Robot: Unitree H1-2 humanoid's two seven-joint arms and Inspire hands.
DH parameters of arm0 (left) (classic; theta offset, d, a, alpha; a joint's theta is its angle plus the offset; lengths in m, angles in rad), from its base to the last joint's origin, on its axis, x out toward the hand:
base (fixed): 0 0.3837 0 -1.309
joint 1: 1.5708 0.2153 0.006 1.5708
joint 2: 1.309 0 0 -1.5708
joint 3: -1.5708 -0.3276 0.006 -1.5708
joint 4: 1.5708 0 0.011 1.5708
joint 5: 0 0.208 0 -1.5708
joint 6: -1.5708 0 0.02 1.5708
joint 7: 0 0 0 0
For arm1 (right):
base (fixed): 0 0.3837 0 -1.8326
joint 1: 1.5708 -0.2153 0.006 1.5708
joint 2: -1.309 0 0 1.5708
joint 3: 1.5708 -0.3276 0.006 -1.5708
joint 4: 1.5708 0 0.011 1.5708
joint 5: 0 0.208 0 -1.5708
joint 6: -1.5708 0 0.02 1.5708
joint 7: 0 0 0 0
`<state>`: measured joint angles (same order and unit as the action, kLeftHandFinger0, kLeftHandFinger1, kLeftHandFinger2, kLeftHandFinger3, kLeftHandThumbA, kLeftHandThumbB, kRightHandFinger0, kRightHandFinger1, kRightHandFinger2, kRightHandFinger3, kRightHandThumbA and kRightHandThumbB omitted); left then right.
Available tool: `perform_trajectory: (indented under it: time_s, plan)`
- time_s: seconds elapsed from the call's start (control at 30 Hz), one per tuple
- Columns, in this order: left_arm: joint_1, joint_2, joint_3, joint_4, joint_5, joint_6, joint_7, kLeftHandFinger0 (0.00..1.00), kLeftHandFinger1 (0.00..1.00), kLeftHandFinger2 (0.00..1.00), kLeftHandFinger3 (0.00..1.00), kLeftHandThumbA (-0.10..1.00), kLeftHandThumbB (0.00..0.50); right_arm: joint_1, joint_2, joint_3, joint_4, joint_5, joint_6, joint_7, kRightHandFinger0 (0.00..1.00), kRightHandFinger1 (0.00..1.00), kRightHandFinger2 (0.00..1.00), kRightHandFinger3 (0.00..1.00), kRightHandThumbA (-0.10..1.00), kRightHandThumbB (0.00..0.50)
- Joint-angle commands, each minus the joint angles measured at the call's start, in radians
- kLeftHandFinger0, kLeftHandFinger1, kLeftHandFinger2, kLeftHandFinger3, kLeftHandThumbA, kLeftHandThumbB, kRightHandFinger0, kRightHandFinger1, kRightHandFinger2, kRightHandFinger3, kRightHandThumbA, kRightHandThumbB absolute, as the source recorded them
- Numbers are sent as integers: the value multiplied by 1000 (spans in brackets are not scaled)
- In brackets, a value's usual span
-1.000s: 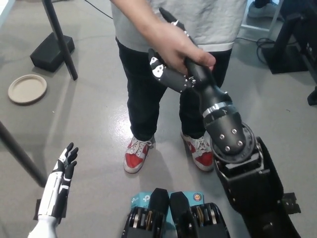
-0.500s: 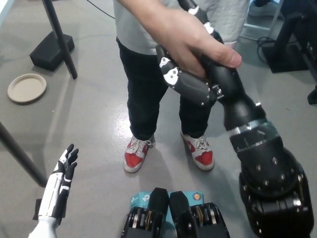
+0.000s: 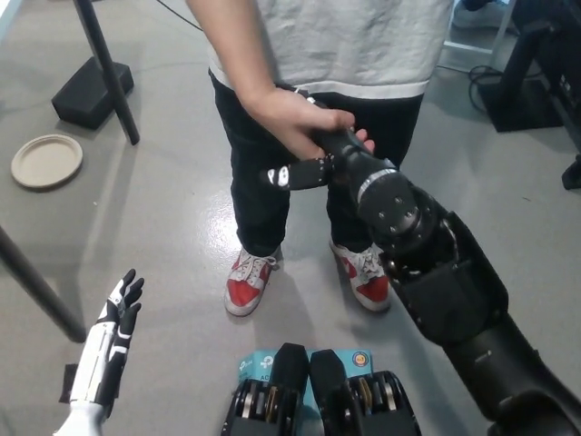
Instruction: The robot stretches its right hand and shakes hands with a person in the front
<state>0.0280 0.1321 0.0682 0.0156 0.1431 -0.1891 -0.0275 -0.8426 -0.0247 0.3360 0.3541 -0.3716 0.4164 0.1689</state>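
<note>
A person (image 3: 327, 54) in a grey shirt and black trousers stands at the top centre of the frame, red-and-white shoes (image 3: 247, 282) planted on the grey floor (image 3: 172, 227) near the middle. The black right hand (image 3: 313, 159) reaches up from the lower right along a thick black arm (image 3: 427, 263) and sits just above the picture's centre, wrapped by the person's hand (image 3: 290, 123), which comes down from the upper left of centre and clasps it from above. The two hands are pressed together in a grip — the person's fingers curl round the black palm, and one black digit with a white patch sticks out to the left below the clasp; how the rest of the black fingers lie under the person's hand cannot be told. The white left hand (image 3: 116, 313) hangs at the lower left of the frame, holding nothing, its fingers straight and slightly apart, pointing up the picture. A round tan plate (image 3: 45, 162) lies on the floor at the left edge, and a dark stand (image 3: 95, 77) with a slanted pole stands at the upper left — well apart from the handshake.
</note>
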Motion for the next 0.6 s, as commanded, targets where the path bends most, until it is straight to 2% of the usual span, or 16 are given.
perform_trajectory:
  time_s: [0.0, 0.17, 0.23, 0.37, 0.57]
  plan:
    - [7, 18, 0, -19, 10, -40, 14, 1000, 1000, 1000, 1000, 1000, 43, -51, -14, 31, -5, -16, -29, 43, 1000, 1000, 1000, 1000, 967, 500]
    - [22, 15, -1, -14, 8, -50, 16, 1000, 1000, 1000, 1000, 1000, 39, 2, -46, 48, -111, -1, -3, 85, 1000, 1000, 1000, 1000, 1000, 500]
    - [23, 12, -1, -10, 6, -55, 17, 1000, 1000, 1000, 1000, 1000, 52, 52, -69, 8, -214, 90, -5, 146, 1000, 1000, 1000, 1000, 1000, 500]
    - [27, 11, -1, -11, 8, -54, 18, 1000, 1000, 1000, 1000, 1000, 68, 133, -103, -30, -393, 150, 44, 187, 1000, 1000, 1000, 1000, 1000, 500]
    - [25, 10, -5, -13, 9, -43, 14, 1000, 1000, 1000, 1000, 1000, 47, 258, -174, -105, -633, 239, 43, 220, 1000, 1000, 1000, 1000, 1000, 500]
